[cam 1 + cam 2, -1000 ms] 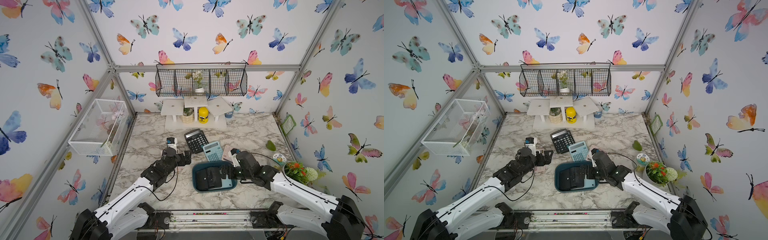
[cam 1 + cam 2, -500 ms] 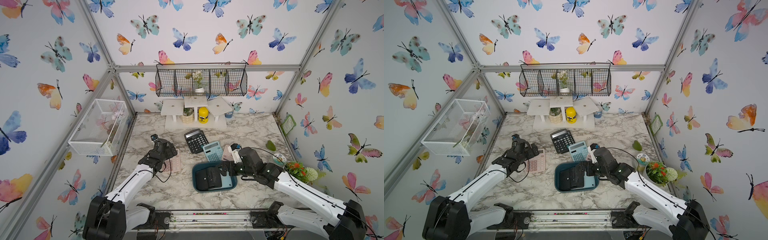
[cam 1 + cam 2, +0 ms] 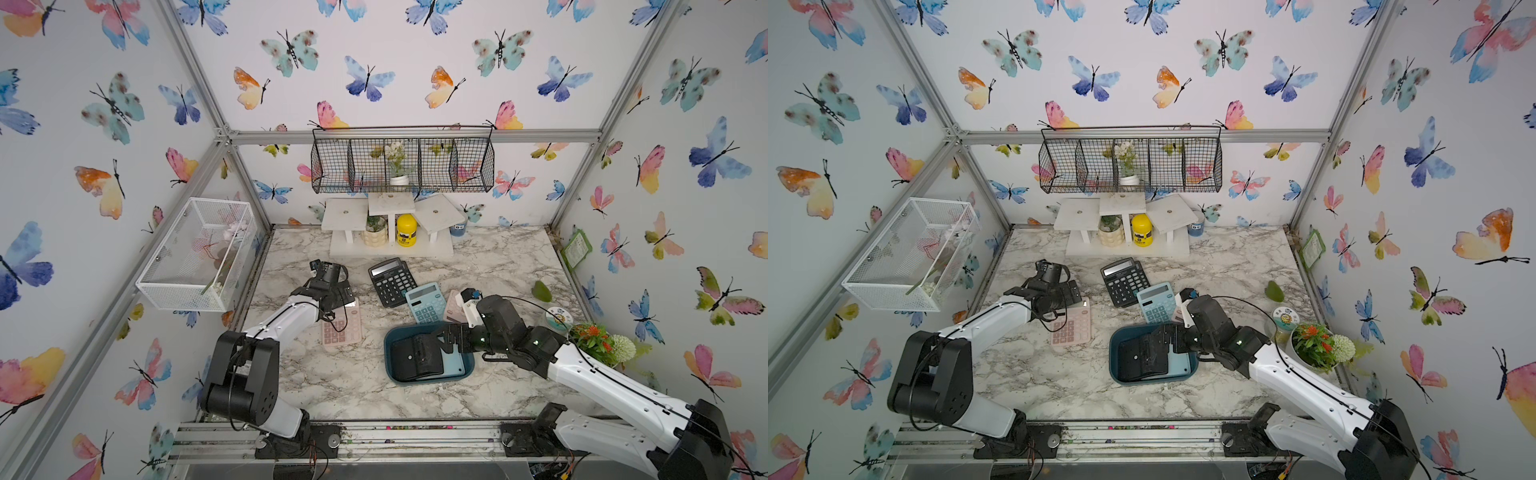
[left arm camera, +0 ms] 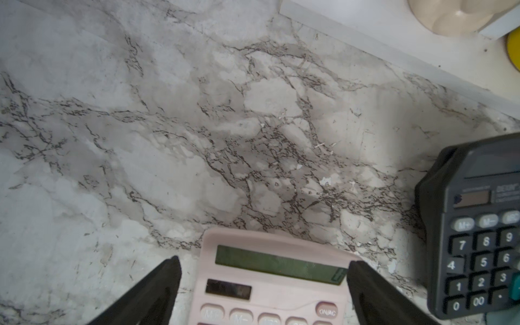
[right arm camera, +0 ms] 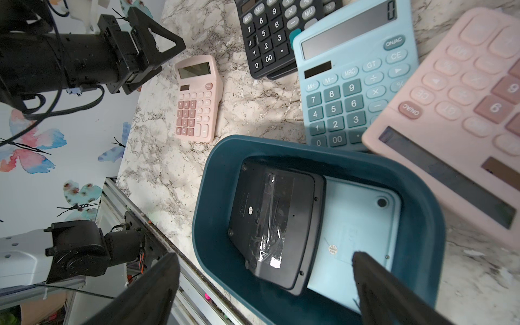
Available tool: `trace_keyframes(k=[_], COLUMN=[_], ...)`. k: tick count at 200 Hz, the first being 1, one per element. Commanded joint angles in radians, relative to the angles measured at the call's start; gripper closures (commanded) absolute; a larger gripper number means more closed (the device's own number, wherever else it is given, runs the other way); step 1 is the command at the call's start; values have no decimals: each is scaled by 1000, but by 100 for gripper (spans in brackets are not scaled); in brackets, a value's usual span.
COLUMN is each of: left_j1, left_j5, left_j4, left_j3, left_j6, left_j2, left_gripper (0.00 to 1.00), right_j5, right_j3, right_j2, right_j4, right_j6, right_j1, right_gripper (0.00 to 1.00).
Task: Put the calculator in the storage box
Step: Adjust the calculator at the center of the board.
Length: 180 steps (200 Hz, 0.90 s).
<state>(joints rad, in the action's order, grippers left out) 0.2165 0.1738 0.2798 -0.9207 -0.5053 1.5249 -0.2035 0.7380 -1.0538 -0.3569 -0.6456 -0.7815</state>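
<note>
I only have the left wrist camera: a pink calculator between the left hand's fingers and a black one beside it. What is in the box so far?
Observer: Two calculators are in the box. A face-down black calculator partly covers a face-down light blue calculator.
Operator: Where is the right hand?
Observer: The right hand hangs open over the box and holds nothing.
Operator: Are any calculators out that I can't see?
Observer: Yes. A face-up blue calculator and a second pink calculator lie on the table beside the box's far rim.
</note>
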Motion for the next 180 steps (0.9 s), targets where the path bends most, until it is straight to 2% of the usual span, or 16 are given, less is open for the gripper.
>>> trace_keyframes(k=[1, 29, 71, 115, 150, 180], left_j1=[-78, -115, -125, -122, -106, -115], left_j5=[-165, -285, -395, -502, -495, -388], left_j4=[-3, -77, -162, -232, -239, -203], left_j3=[4, 75, 178, 300, 348, 339], left_j6=[18, -6, -46, -103, -121, -115], left_j2=[7, -18, -28, -135, -192, -222], left_gripper=[1, 1, 1, 1, 1, 2], right_j5=[-29, -73, -292, -325, -352, -342], right_j3=[3, 13, 36, 159, 312, 532], right_j2=[-8, -34, -122, -258, -433, -619], right_j4=[1, 13, 93, 87, 96, 52], right_j6=[26, 45, 73, 115, 157, 237], right_j1=[-5, -5, -5, -5, -5, -6], right_gripper=[1, 1, 5, 7, 10, 16])
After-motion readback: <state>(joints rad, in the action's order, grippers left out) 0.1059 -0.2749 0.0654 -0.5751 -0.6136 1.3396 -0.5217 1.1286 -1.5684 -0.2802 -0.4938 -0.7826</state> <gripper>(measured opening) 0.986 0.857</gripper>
